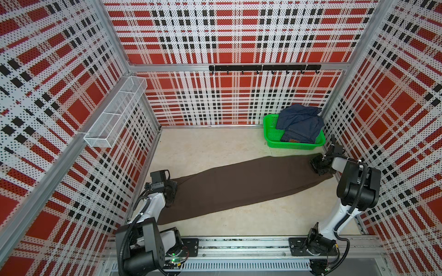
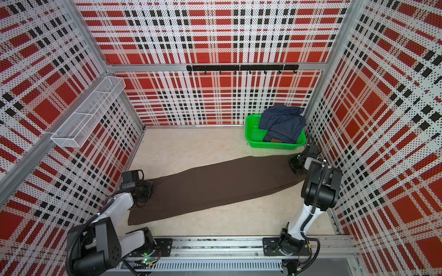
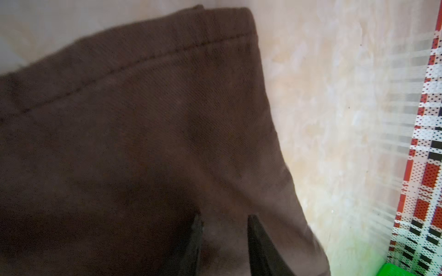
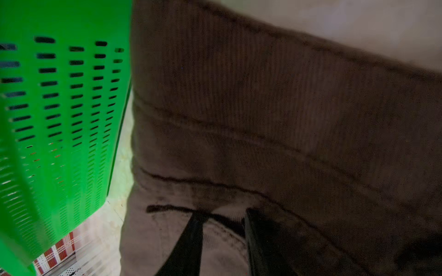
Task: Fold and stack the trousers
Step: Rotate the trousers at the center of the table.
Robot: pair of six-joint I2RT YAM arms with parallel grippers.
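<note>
We are looking at the trousers (image 1: 239,186) lying full length, slantwise across the table (image 1: 215,148), with 1 end just beside the basket (image 1: 270,133) holding the jeans (image 1: 301,124). The left gripper (image 3: 224,222) is sitting on the hem (image 3: 143,59) and the right gripper (image 4: 223,215) on the waist (image 4: 263,124). Each is showing its 2 fingers narrowly apart with brown cloth between them, and we cannot tell whether either is pinching it. We are judging this the start of the lengthwise fold. The next move is calling for both ends gripped firmly, then 1 carried over to meet the other, edges kept square. We are finding no readable writing; the jeans' tan patch (image 1: 293,141) is too small to read.
</note>
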